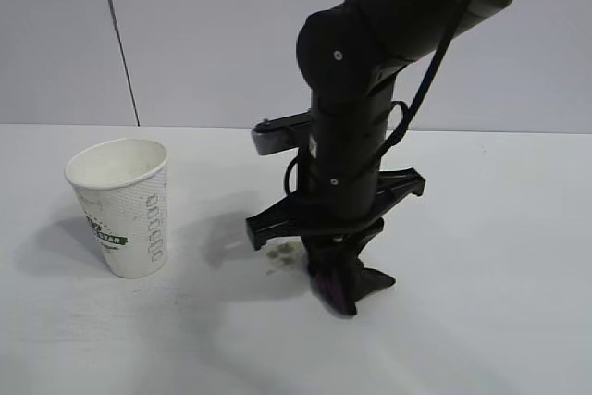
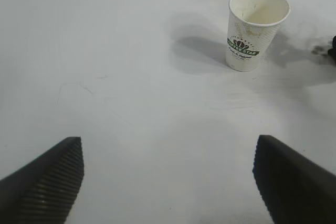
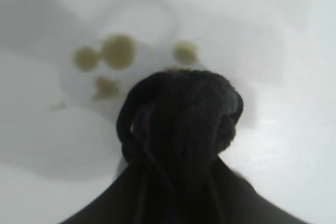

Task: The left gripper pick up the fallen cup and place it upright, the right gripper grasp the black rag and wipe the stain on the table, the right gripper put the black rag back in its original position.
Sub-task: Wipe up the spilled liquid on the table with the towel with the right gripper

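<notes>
So the right gripper (image 1: 347, 270) is pointing nearly straight down at the table (image 1: 481, 321) and is clamping the black rag (image 1: 344, 286) between its fingers — the cloth is bunching into a lump under the tips with a pointed bit sticking out to one side. Holding it that steep makes sense to me: it's pressing the wad flat onto the surface instead of dragging a loose edge.

The stain (image 3: 118, 59) is sitting just beyond the rag in the right wrist view, a handful of brownish blotches touching or nearly touching the rag's front edge. In the exterior view a couple of faint spots (image 1: 280, 253) are showing just beside the fingers, on the cup's side. So I'd say the wiping is underway but not finished — those blotches are looking pretty intact.

The cup (image 1: 123, 205) is standing upright, well apart from the right claw, so that part's looking done. The left gripper (image 2: 168, 182) is hanging back with its jaws spread wide and nothing between them, cup sitting well ahead of it — probably just staying out of the way.
</notes>
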Action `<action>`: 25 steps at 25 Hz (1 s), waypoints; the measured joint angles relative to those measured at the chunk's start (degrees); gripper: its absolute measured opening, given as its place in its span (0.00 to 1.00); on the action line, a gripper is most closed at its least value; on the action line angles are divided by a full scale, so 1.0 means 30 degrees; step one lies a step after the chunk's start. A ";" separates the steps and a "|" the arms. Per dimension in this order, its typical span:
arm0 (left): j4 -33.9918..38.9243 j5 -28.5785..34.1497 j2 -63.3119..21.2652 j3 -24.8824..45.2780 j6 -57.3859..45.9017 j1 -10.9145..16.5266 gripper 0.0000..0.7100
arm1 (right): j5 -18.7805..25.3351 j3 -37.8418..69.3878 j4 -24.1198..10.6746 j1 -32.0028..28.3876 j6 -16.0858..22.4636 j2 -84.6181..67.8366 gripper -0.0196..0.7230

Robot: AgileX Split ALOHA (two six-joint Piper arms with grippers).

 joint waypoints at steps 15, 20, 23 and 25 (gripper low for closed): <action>0.0000 0.0000 0.0000 0.0000 0.0000 0.0000 0.89 | -0.2570 0.0022 0.5476 0.1463 -0.0922 0.0098 0.21; 0.0000 0.0000 0.0000 0.0000 0.0000 0.0000 0.89 | -0.5149 0.0084 0.5637 0.2224 -0.0970 0.0224 0.21; 0.0000 0.0000 0.0000 0.0000 0.0000 0.0000 0.89 | -0.6293 0.0084 0.5558 0.2268 -0.0970 0.0400 0.21; 0.0000 0.0000 0.0000 0.0000 0.0000 0.0000 0.89 | -0.6673 0.0084 0.5306 0.2218 -0.0970 0.0718 0.21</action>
